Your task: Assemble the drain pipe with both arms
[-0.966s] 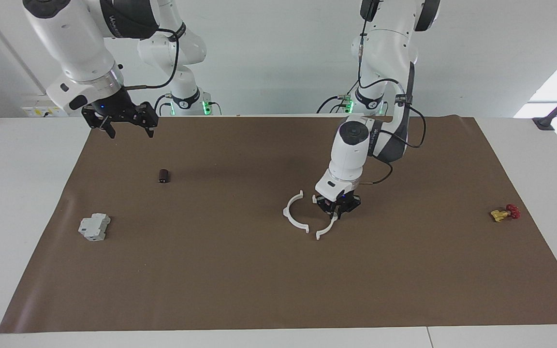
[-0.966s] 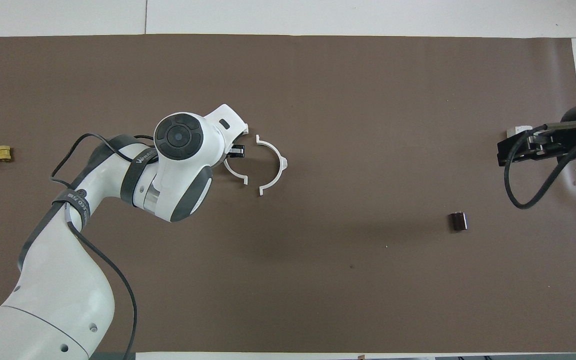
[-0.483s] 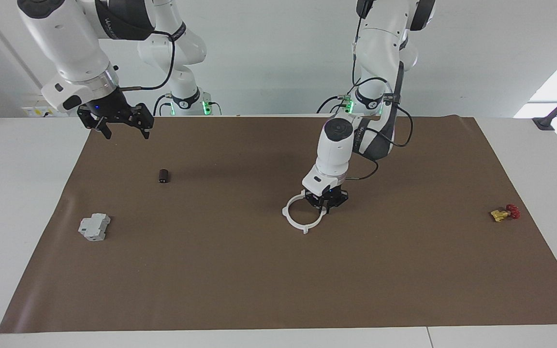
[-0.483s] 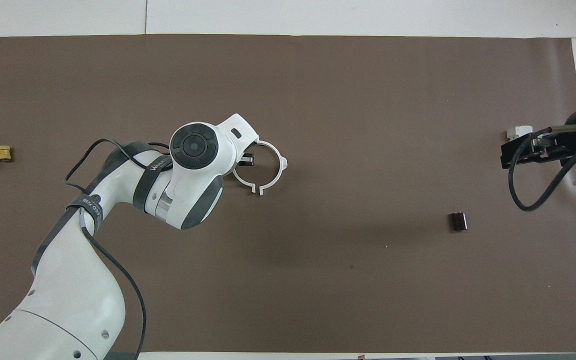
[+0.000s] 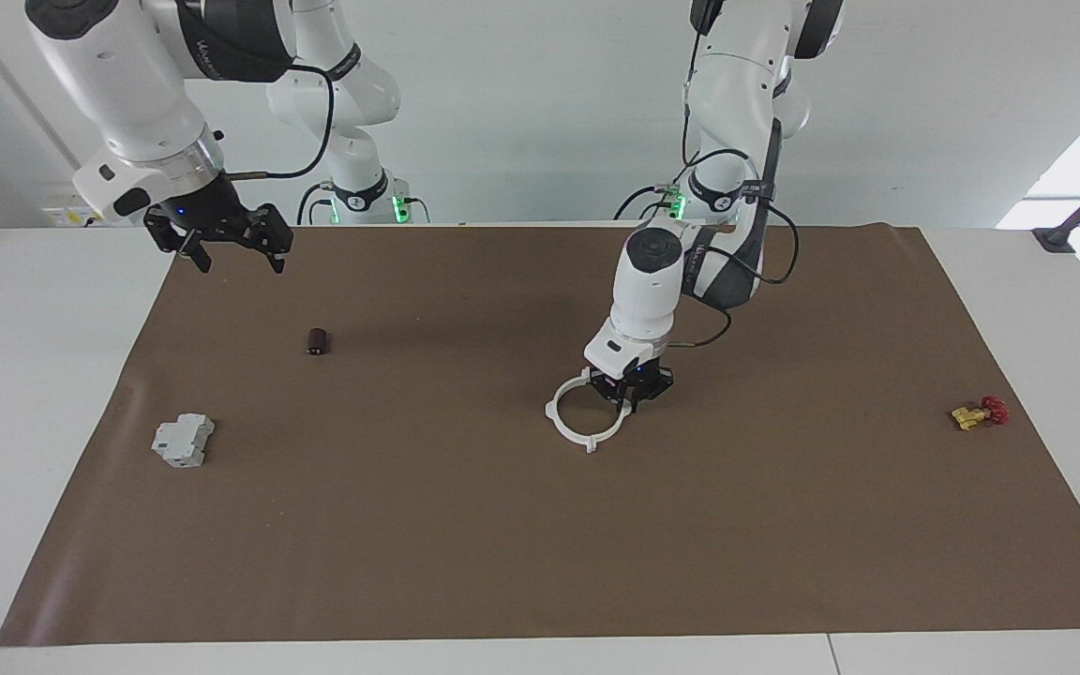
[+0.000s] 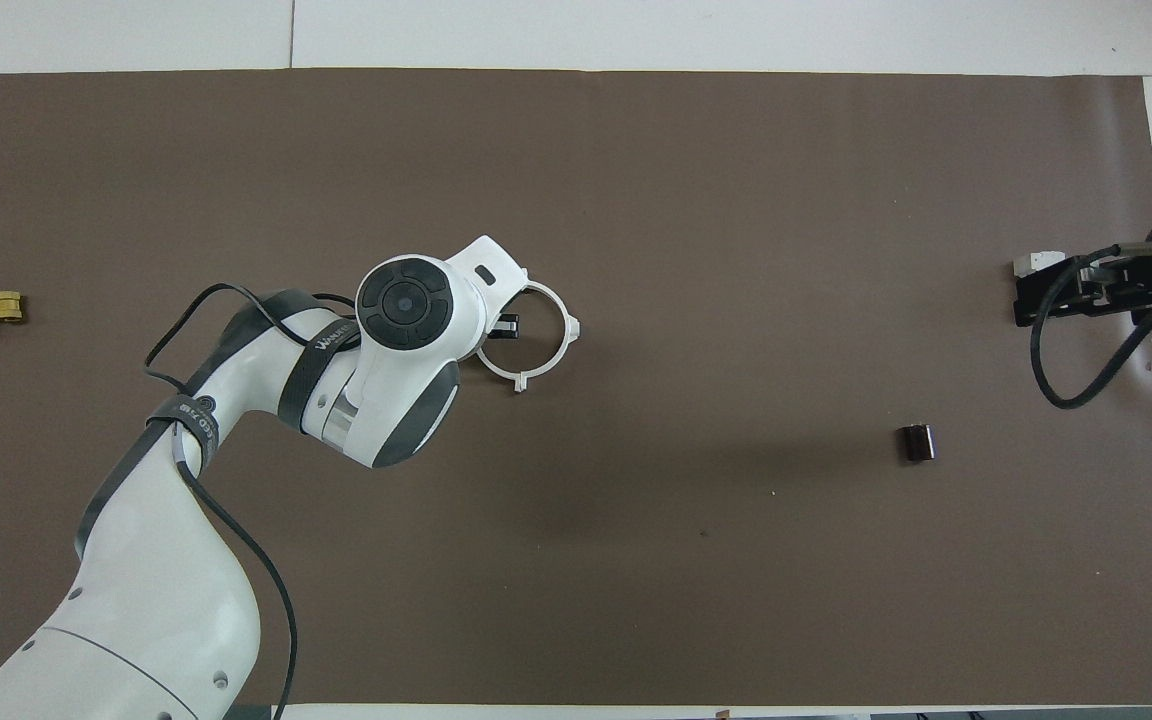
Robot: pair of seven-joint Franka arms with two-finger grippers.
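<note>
The drain pipe (image 5: 550, 411) lies mid-mat as two thin white half-ring arcs whose ends meet, making one flat ring with tabs; it also shows in the overhead view (image 6: 572, 326). My left gripper (image 5: 629, 400) is down at the mat, shut on the arc toward the left arm's end of the table; only a dark fingertip (image 6: 507, 325) shows under the wrist from above. My right gripper (image 5: 232, 251) is open and empty, raised high over the mat's edge at the right arm's end, waiting (image 6: 1061, 297).
A grey boxy block (image 5: 183, 440) lies at the right arm's end, mostly covered by the right gripper from above (image 6: 1033, 264). A small dark cylinder (image 5: 317, 341) lies nearer the robots. A red-and-yellow valve (image 5: 979, 412) lies at the left arm's end.
My left gripper slid its arc toward the other arc until the two closed into a ring. The right gripper drifted slightly toward the table's end.
</note>
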